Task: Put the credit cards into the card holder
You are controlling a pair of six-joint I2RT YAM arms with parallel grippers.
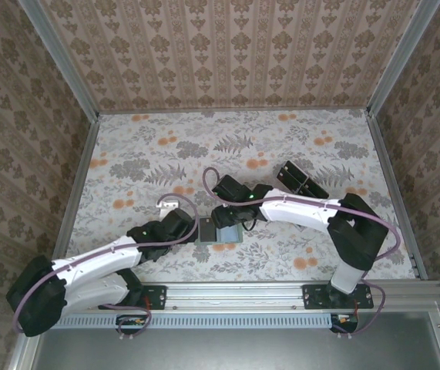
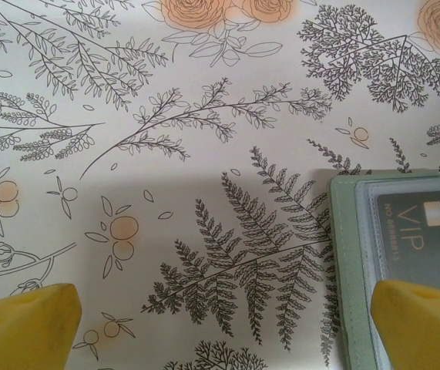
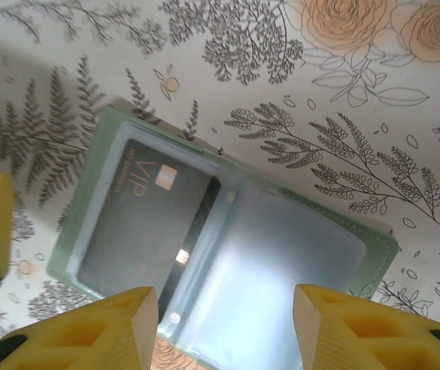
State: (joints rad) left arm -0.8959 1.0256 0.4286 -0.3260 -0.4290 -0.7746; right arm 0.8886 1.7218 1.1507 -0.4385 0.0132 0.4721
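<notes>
The card holder (image 3: 297, 254), pale green with clear sleeves, lies spread open on the floral table. One black credit card (image 3: 139, 223) marked VIP sits in its left sleeve; the right sleeve looks empty. Hovering just above the holder, my right gripper (image 3: 223, 327) is open with nothing between its yellow fingers. My left gripper (image 2: 223, 327) is open wide over bare cloth, and its right fingertip (image 2: 420, 327) overlaps the holder's edge (image 2: 350, 270), where the same card (image 2: 416, 227) shows. From above, both grippers meet at the holder (image 1: 208, 231), left gripper (image 1: 191, 227) and right gripper (image 1: 231, 217).
A rack with dark cards (image 1: 300, 179) stands behind the right arm. Patterned walls (image 1: 50, 116) enclose the table on three sides. A metal rail (image 1: 235, 294) runs along the near edge between the arm bases.
</notes>
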